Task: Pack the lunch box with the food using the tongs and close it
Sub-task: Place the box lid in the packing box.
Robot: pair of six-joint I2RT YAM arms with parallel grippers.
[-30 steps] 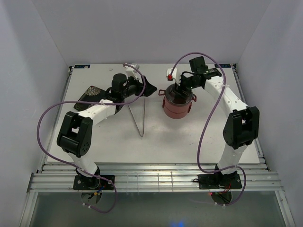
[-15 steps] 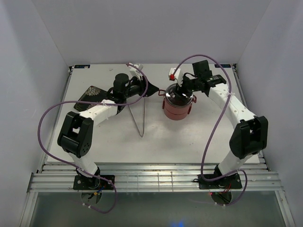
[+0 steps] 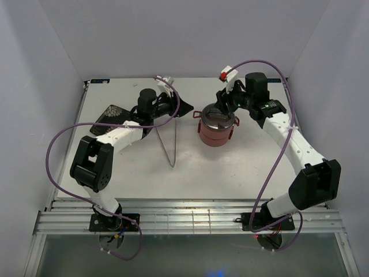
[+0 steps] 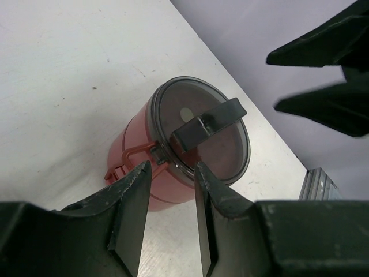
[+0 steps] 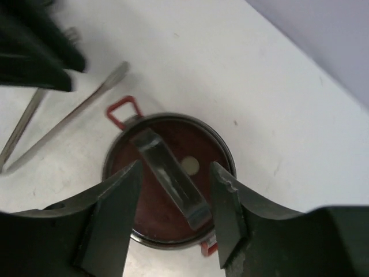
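Right wrist view: the right fingers (image 5: 115,213) stand parted, one on each side of the raised bar (image 5: 170,176) on the lid (image 5: 199,150), with a gap showing between each finger and the bar, so they grasp nothing. Directly beneath them is the round red lunch box (image 5: 124,167), upright on the table (image 5: 259,86) with its lid on. The lid is dark with a small pale round spot just beside the bar, and it hides whatever is inside. A red side handle (image 5: 122,108) sticks out from the box beyond the fingertips. Farther out on that side, the silver tongs (image 5: 69,112) lie flat on the table, apart from the box.

From the left wrist, the left fingers (image 4: 130,219) are released with a narrow gap between them, and bare table and the box's red wall show through that gap. The box lies just ahead of their tips, its red clasp (image 4: 124,167) nearest, but whether the tips touch it cannot be told.

From above, the box shows two stacked tiers, and a dark patterned plate (image 3: 110,113) lies well to the left of the left fingers, partly hidden by the arm.
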